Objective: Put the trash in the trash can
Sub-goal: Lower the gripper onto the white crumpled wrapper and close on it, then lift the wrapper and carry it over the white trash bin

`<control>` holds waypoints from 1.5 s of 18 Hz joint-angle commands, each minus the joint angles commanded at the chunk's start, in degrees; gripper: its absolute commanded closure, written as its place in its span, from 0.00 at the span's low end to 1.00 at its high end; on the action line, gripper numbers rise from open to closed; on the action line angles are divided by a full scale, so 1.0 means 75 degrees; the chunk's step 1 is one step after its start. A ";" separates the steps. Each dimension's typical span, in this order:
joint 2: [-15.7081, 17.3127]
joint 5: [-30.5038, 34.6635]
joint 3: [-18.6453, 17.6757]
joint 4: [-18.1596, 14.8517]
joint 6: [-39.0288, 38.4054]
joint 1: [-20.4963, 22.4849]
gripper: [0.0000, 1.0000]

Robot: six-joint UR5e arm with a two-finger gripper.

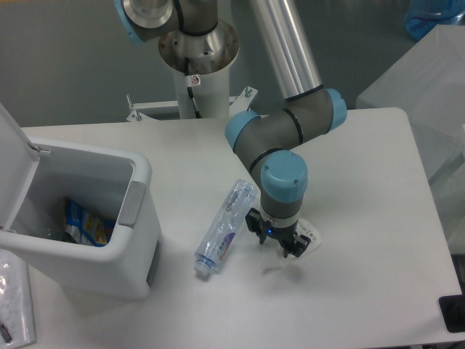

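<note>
Spanning most of the view, the white table (363, 160) carries everything. On its left side stands the trash can (109, 218), a white boxy bin with rounded corners and a grey latch (131, 204) on its front wall; its hinged white lid (13, 163) is tipped up and back at the left edge, so the inside shows, with a blue and yellow packet (83, 224) lying at the bottom. The grey arm (287, 131) with light blue joint caps reaches down from the top toward the middle of the table. Just left of it lies the crushed bottle (227, 225), clear plastic, flat on its side and slanted, white cap toward the near-left, a blue and red label around its lower half. The black claw (280, 242) sits low over the table right beside the bottle's upper end, a small blue light glowing on it. The crumpled clear wrapper (309, 238) peeks out at the claw's right side, mostly hidden beneath it. Whether the fingers are closed on the wrapper cannot be told from this angle.
</note>
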 joint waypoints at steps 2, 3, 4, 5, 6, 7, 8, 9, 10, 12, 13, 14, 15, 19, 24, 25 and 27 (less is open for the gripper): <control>0.0012 -0.0047 0.0012 0.0000 0.0000 0.0000 1.00; 0.0012 -0.0082 0.0047 0.0000 -0.0012 0.0000 1.00; 0.0047 -0.0117 0.0058 0.0000 -0.0023 0.0012 1.00; 0.0116 -0.0152 0.0082 0.0000 -0.0093 0.0023 1.00; 0.0198 -0.0188 0.0163 0.0000 -0.0221 0.0023 1.00; 0.0280 -0.0281 0.0257 0.0000 -0.0420 0.0023 1.00; 0.0362 -0.0467 0.0397 0.0000 -0.0700 0.0035 1.00; 0.0386 -0.0713 0.0572 0.0000 -0.1016 0.0047 1.00; 0.0387 -0.1040 0.0725 0.0000 -0.1344 0.0070 1.00; 0.0433 -0.1685 0.0995 0.0000 -0.1954 0.0082 1.00; 0.0526 -0.2013 0.1066 0.0000 -0.2201 0.0094 1.00; 0.0655 -0.2329 0.1066 0.0000 -0.2319 0.0094 1.00; 0.0761 -0.2646 0.1066 0.0000 -0.2402 0.0094 1.00; 0.1428 -0.3876 0.1066 0.0000 -0.2893 0.0035 1.00; 0.2190 -0.5565 0.1066 0.0000 -0.3515 0.0012 1.00; 0.2342 -0.5683 0.1066 0.0000 -0.3574 0.0000 1.00; 0.2577 -0.5812 0.1055 0.0000 -0.3679 -0.0023 1.00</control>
